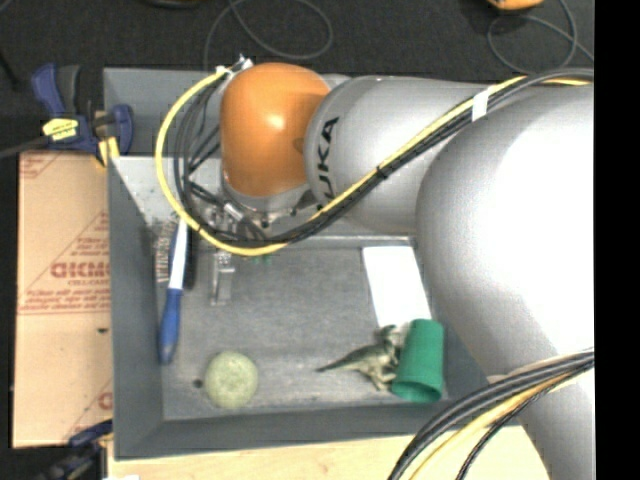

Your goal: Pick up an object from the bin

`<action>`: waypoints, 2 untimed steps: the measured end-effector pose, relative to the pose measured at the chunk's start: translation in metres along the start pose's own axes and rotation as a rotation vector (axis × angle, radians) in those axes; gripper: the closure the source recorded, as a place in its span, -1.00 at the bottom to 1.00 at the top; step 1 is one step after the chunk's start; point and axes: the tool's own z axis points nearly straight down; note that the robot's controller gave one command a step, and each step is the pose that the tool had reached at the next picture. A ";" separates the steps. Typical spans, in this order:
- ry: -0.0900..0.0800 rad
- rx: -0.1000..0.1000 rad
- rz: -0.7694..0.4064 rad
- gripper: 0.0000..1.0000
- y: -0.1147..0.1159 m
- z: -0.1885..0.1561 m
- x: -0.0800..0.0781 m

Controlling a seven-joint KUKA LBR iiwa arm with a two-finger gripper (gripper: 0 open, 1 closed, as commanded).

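Note:
My gripper (191,266) hangs under the orange wrist cover at the bin's left side and is open. One metal finger (222,278) stands right of a blue and white pen (174,303), and the other, ribbed finger (160,253) stands left of it, by the bin's left wall. The pen lies lengthwise along that wall, its white upper part between the two fingers and its blue end towards the front. Whether the fingers touch it I cannot tell. A pale green ball (231,379) rests near the front left corner, apart from the gripper.
A small grey-green toy dinosaur (372,361) lies at the front right against a green cylinder (420,360). Behind them a white card (395,283) lies flat. The arm covers the bin's back and right parts.

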 end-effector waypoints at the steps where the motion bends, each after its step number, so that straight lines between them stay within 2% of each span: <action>1: -0.008 -0.001 0.004 -1.00 -0.001 -0.006 -0.002; 2: -0.013 0.002 -0.347 -1.00 0.012 0.030 -0.013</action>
